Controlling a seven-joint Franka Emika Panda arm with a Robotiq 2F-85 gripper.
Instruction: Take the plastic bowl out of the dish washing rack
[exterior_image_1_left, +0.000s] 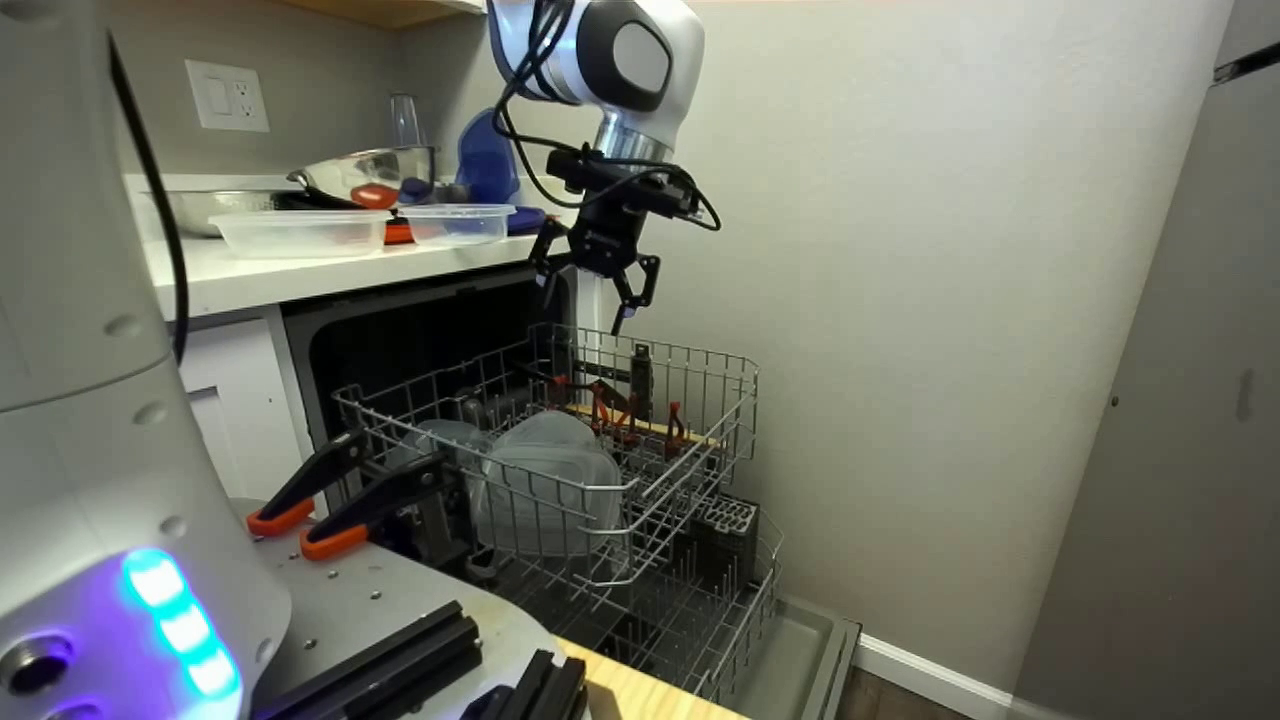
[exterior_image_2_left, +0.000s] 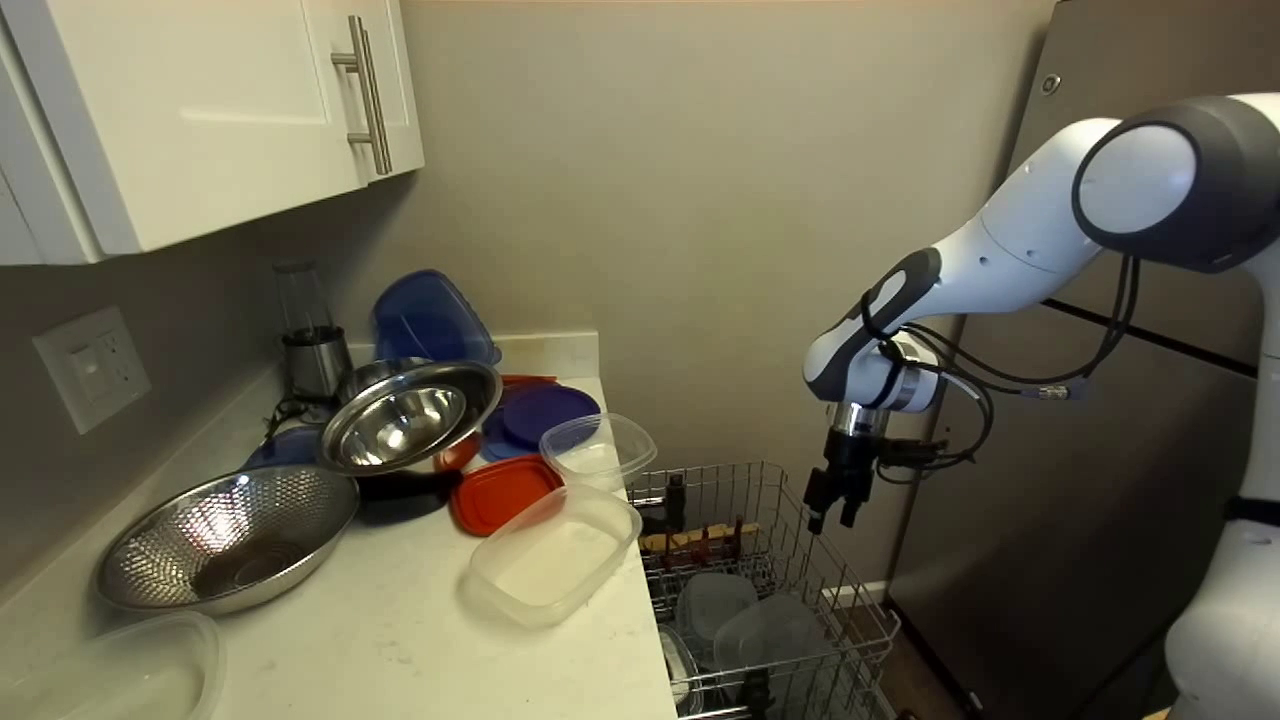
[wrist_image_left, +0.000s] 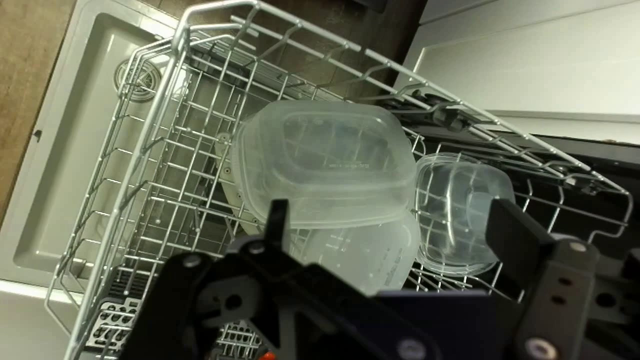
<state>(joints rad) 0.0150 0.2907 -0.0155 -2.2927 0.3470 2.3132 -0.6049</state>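
The plastic bowl (wrist_image_left: 325, 145) is smooth, milky and translucent, the dish washing rack (wrist_image_left: 300, 23) metal wire with a dull sheen, the colander (exterior_image_2_left: 240, 522) perforated shiny metal, the mixing bowl (exterior_image_2_left: 478, 393) polished metal, the cupboard door (exterior_image_2_left: 225, 80) glossy, and the worktop (exterior_image_2_left: 400, 640) smooth and faintly mottled.

The large rounded whitish plastic bowl (wrist_image_left: 325, 165) is cloudily translucent. The pale grey rectangular wire dish rack (wrist_image_left: 327, 35) forms an open grid pattern. The two-fingered gripper (exterior_image_1_left: 582, 311) is black. The white worktop (exterior_image_2_left: 380, 625) is faintly mottled. The round silver steel colander (exterior_image_2_left: 225, 530) is dotted with holes; a squarish plastic lid (exterior_image_2_left: 503, 495) is red, a round plastic lid (exterior_image_2_left: 548, 415) deep blue.
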